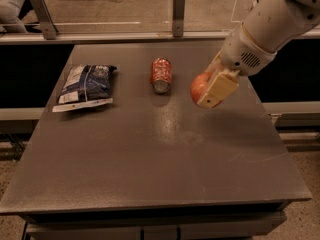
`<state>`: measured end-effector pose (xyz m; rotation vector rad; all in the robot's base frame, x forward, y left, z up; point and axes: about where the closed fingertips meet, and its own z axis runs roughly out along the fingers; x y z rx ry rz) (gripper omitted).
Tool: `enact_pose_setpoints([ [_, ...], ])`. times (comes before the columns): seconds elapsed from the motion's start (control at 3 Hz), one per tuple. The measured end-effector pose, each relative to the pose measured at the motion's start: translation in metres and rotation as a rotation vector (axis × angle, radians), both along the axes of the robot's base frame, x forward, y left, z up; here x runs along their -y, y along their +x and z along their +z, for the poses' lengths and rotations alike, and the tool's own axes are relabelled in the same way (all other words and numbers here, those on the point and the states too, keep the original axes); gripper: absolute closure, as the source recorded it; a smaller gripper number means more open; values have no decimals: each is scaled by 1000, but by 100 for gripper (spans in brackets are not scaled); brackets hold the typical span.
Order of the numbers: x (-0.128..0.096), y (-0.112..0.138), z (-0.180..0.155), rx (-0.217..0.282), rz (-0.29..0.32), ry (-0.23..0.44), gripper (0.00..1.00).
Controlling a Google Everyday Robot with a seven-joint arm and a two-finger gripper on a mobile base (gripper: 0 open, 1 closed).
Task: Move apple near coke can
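Observation:
The red-orange apple (pixel 198 86) is held in my gripper (pixel 207 90), whose cream fingers (pixel 216 89) are shut around it, lifted a little above the grey table (pixel 150 154). The red coke can (pixel 161 74) lies on its side on the table, silver end toward the front, a short gap to the left of the apple. My white arm reaches in from the upper right.
A dark blue-and-white chip bag (pixel 85 85) lies at the table's left. A glass rail with metal posts (pixel 178 13) runs behind the table. The table's right edge is close to the gripper.

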<state>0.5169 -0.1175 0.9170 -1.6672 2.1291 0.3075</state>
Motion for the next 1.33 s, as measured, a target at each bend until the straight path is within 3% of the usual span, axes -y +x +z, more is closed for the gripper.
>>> enact_pose_setpoints([
  [0.33, -15, 31, -1, 19, -74, 12, 100],
  [0.67, -39, 65, -12, 8, -129, -4, 100],
  [1.0, -50, 87, -31, -20, -161, -63, 100],
  [1.33, -42, 97, -52, -58, -190, -123, 82],
])
